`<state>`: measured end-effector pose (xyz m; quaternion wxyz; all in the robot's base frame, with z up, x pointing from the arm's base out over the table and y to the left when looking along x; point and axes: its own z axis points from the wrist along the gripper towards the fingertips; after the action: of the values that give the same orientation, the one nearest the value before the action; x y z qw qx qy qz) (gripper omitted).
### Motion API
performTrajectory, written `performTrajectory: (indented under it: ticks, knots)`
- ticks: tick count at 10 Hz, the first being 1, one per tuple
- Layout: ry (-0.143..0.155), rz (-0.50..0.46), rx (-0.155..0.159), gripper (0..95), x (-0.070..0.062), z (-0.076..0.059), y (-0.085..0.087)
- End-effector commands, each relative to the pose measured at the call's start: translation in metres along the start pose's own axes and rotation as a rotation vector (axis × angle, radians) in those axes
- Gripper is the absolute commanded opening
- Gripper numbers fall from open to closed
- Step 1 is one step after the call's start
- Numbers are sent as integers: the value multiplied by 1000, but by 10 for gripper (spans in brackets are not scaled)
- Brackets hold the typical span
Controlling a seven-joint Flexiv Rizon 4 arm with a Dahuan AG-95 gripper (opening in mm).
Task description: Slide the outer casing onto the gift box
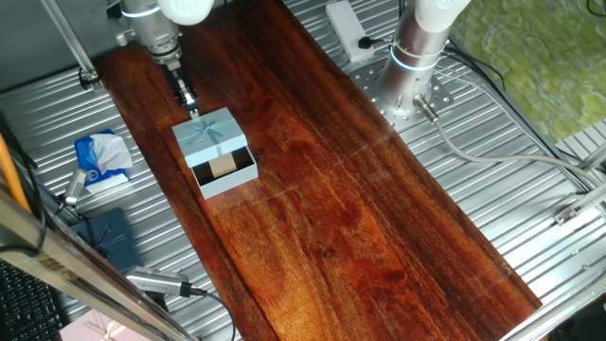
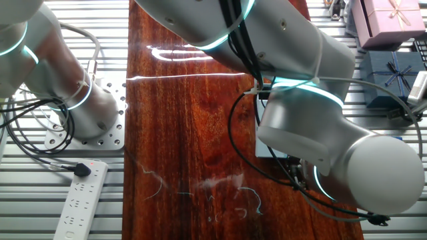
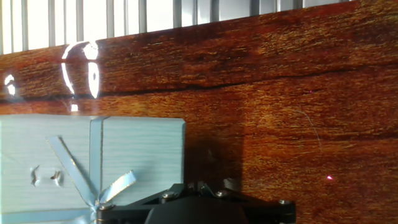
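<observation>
White arm (image 2: 313,133) — cyan rings, black cables.

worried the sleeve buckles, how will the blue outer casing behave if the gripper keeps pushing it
The outer casing looks like thin card, so probably light and somewhat crushable. It is partly over the gift box, which likely guides it. The polished wooden board may let both slide together.

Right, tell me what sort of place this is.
Most likely a robotics lab test bench, not a home or shop. A wooden board lies on a ribbed metal table, a second robot arm's base is bolted beside it, and a power strip with loose cables sits on the metal.
</observation>
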<state>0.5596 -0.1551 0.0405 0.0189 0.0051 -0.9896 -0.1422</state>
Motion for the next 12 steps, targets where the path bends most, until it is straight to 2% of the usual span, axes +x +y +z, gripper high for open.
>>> performTrajectory:
  ticks: [1,12]
  knots:
    - [1,-4,1,0,1,-1,0]
    - [1,6,-3,0,5,-3,4]
